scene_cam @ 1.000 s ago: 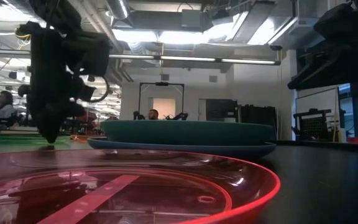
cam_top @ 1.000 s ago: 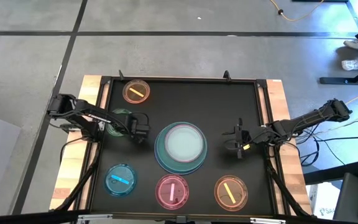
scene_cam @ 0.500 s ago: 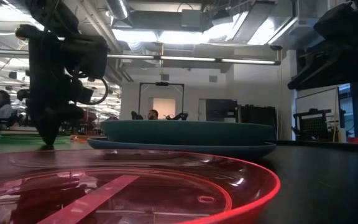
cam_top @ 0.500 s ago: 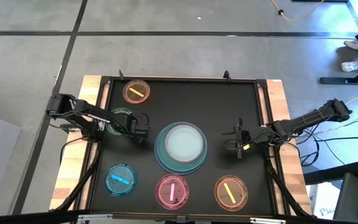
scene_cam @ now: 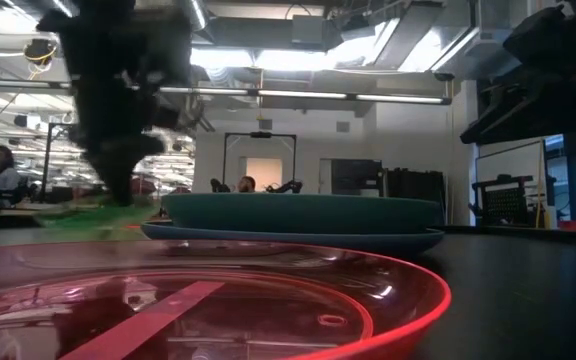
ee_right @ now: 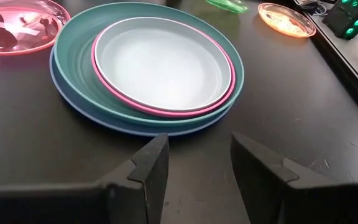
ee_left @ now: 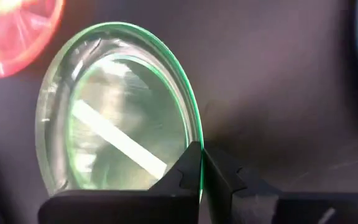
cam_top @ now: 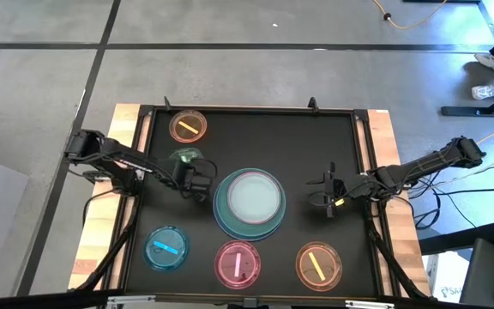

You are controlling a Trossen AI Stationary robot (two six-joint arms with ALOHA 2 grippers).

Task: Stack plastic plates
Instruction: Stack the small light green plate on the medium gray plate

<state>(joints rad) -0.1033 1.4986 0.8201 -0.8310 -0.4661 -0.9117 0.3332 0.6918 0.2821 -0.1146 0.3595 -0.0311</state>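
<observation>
Left gripper: clamped on rim of green dish, dish tilted, raised off table, just left of plate stack | Right gripper: fingers apart, holding nothing, near stack's right side.

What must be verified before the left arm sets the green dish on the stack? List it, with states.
1. Grip: left gripper shut on the green dish rim: ok.
2. Dish lifted off the table: cannot tell; it looks tilted.
3. Stack in order, blue-grey, teal, pink, pale mint on top: ok.
4. Top plate free of objects: ok.
5. Right gripper open, clear of the stack: ok.
6. Dish over the stack: not ok, beside it.
</observation>
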